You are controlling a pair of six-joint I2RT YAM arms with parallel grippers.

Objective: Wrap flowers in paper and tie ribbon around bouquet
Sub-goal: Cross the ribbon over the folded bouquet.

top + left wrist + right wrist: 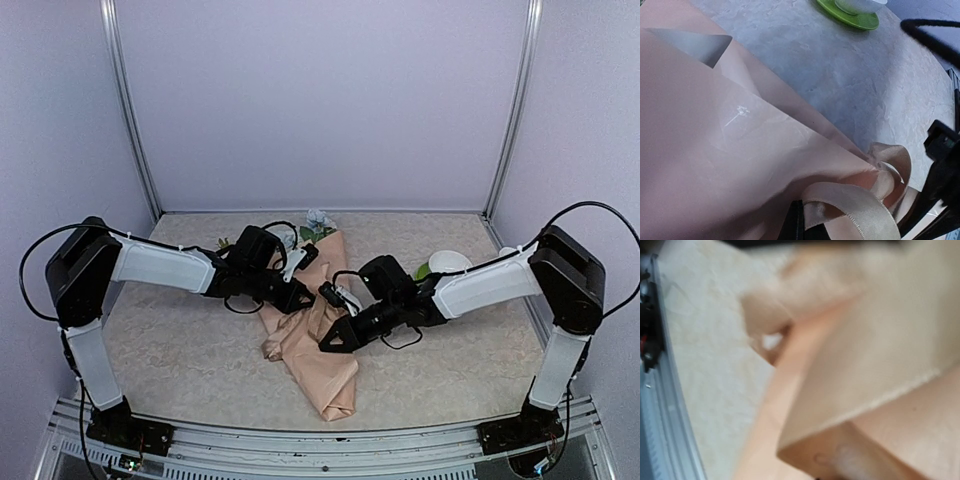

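The bouquet (pixel 315 330) lies along the middle of the table, wrapped in peach-pink paper (pixel 715 150). Its flowers (pixel 318 222) show at the far end and its narrow tail points toward me. My left gripper (pixel 302 298) rests on the bouquet's left side, shut on the beige ribbon (pixel 860 207), which loops up beside one dark finger (pixel 795 226). My right gripper (pixel 330 342) presses onto the paper from the right, lower on the cone. The right wrist view is blurred and mostly filled with beige ribbon and peach paper (pixel 880 340), so its jaws are hidden.
A green saucer (pixel 424 271) with a white cup (pixel 449 262) stands right of the bouquet, behind the right arm. The metal frame rail (pixel 665 415) runs along the near table edge. Walls enclose the table on three sides.
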